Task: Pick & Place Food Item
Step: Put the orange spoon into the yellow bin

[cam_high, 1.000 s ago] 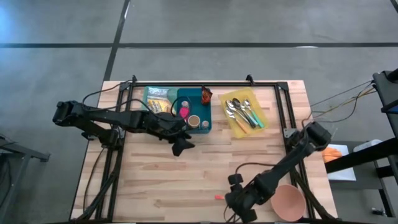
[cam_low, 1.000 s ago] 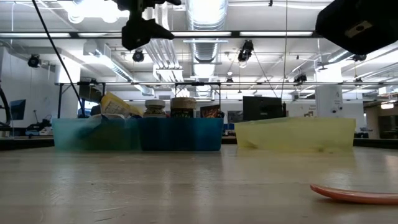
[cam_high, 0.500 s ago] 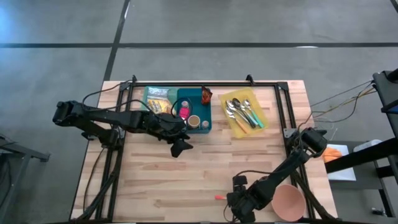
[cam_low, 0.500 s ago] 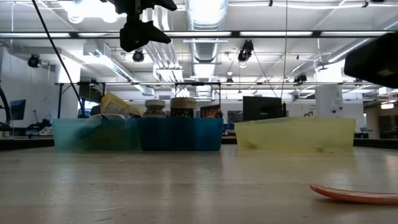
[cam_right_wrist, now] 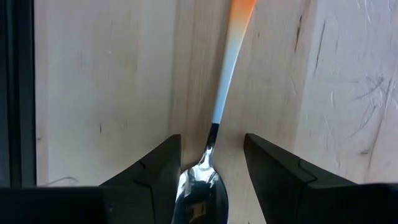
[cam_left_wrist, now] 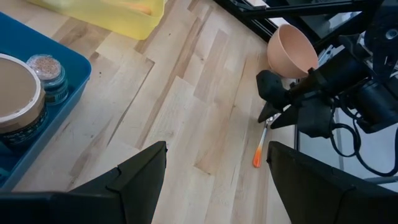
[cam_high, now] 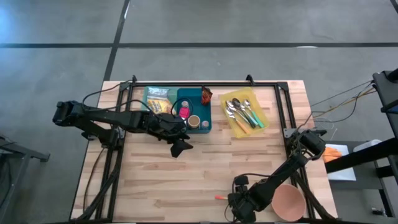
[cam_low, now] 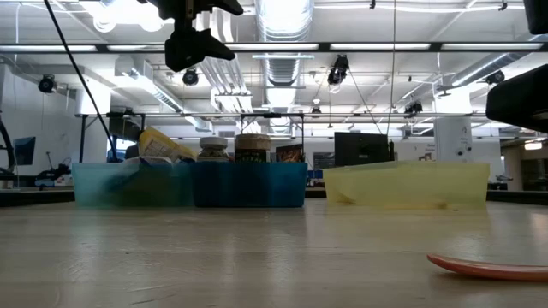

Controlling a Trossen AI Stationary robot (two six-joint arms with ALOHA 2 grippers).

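Spoon [cam_right_wrist: 214, 118]: lower middle of the high view, on the bench [cam_high: 186, 174], just left of the bowl [cam_high: 288, 200]; one loose.
Handling: likely light, stiff, slippery; take the handle near the bowl end.
Right pincer [cam_right_wrist: 208, 165]: half open, straddling the spoon's neck, not gripping.
Left pincer [cam_left_wrist: 214, 171]: wide open, empty, hovering beside the blue bin [cam_high: 198, 106].
Count: three bins, one bowl.

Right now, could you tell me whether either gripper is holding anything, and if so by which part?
Neither gripper is holding anything. The right gripper straddles the spoon at its bowl end on the table; it does not clamp it. The left gripper hangs open and empty.
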